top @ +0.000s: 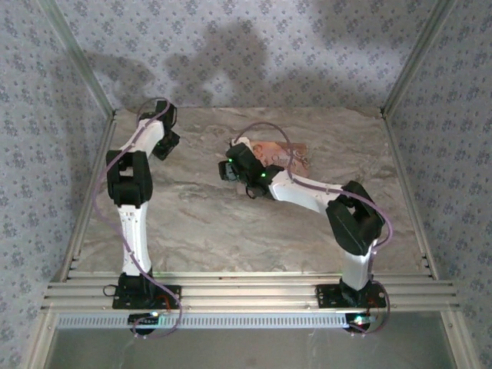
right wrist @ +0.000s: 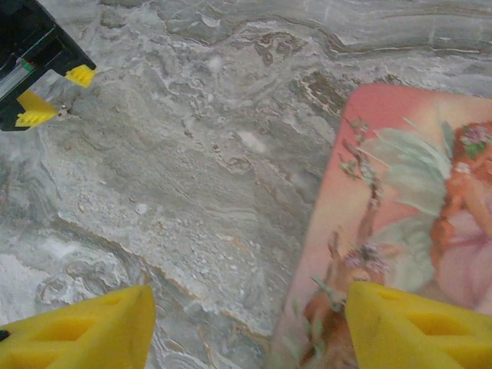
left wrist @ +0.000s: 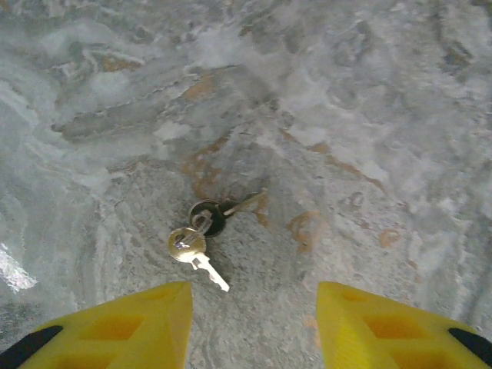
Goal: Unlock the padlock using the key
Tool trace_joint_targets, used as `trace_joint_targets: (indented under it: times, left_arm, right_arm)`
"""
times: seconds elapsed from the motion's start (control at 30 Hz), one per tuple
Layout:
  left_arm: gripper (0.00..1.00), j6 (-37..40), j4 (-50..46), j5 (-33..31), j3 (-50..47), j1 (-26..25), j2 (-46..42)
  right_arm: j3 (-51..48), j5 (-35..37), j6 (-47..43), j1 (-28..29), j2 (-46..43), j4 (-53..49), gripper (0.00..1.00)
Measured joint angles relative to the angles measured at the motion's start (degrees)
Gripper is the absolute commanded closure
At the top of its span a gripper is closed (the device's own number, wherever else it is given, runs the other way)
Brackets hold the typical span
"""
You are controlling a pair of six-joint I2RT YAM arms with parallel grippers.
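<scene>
Two small keys on one ring lie flat on the marble table: a brass-headed key point(left wrist: 188, 244) and a dark-headed one point(left wrist: 209, 216). My left gripper point(left wrist: 254, 327) hovers just short of them, open, its yellow fingers point(left wrist: 138, 323) apart with bare table between. Seen from above, it hangs at the back left point(top: 167, 143). My right gripper point(right wrist: 246, 323) is open too, well above the table, with its right finger point(right wrist: 415, 323) over the edge of the pink box. The padlock is out of view.
A pink floral box point(right wrist: 407, 215) lies flat at the back middle of the table point(top: 280, 156), right beside the right gripper point(top: 231, 165). The right wrist view also catches the left gripper point(right wrist: 55, 94) far off. Patterned walls and metal rails point(top: 92, 200) close the table in.
</scene>
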Motion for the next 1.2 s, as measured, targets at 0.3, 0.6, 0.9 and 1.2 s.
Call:
trace_joint_targets:
  times: [0.3, 0.6, 0.9, 1.2]
  left_arm:
    - [0.50, -5.3, 2.2, -2.7, -3.5, 0.0, 0.4]
    - [0.47, -6.7, 3.9, -1.9, -4.9, 0.6, 0.0]
    - [0.55, -6.6, 3.4, -0.9, -4.9, 1.2, -0.1]
    - [0.54, -7.5, 2.9, 0.3, -4.0, 1.9, 0.0]
  right_arm:
    - [-6.1, -1.3, 0.0, -2.0, -4.1, 1.7, 0.32]
    - [-9.0, -2.0, 0.0, -2.8, -4.8, 2.6, 0.32]
    - [-9.0, -2.6, 0.0, -2.8, -4.8, 2.9, 0.32]
    - [-9.1, -2.6, 0.1, -2.9, -4.8, 2.9, 0.32]
